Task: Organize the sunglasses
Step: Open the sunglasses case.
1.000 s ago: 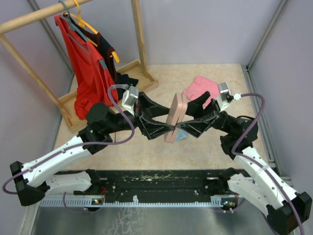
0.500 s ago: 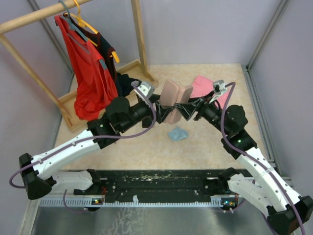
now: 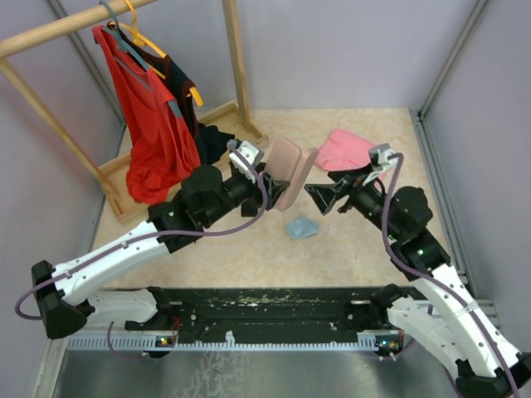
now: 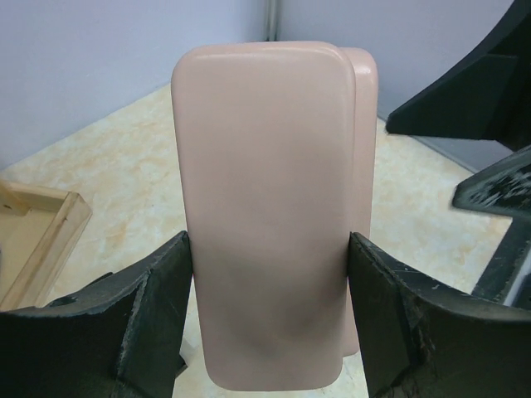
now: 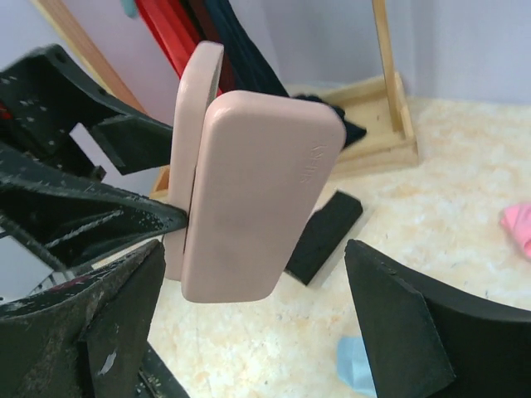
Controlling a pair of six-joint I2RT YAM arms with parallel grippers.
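My left gripper is clamped on the lower half of the pink case, one finger on each long edge. The case stands upright in the air, its two shells slightly parted. My right gripper is spread wide and grasping nothing. The case hangs just ahead of its fingers, apart from them, its broad face slanted to that wrist camera. And the sunglasses? I can't find them in any view. They are not between either pair of fingers and not on the bench below. Whether a pair sits inside the case, the narrow gap doesn't show. Beyond the case from my right gripper lies the black case, flat on the bench. A blue cloth sits below and between both grippers, and a pink cloth lies behind the right one. When a pair does turn up, I expect it to be light, thin in the frame and weak at the hinges, with slick lenses that scratch easily. I'd pinch it gently across the bridge or the folded arms and stay off the lenses. The hard shell in my left grip looks stiff and smooth, so the risk is slipping or twisting if the right gripper pushes on the lid.
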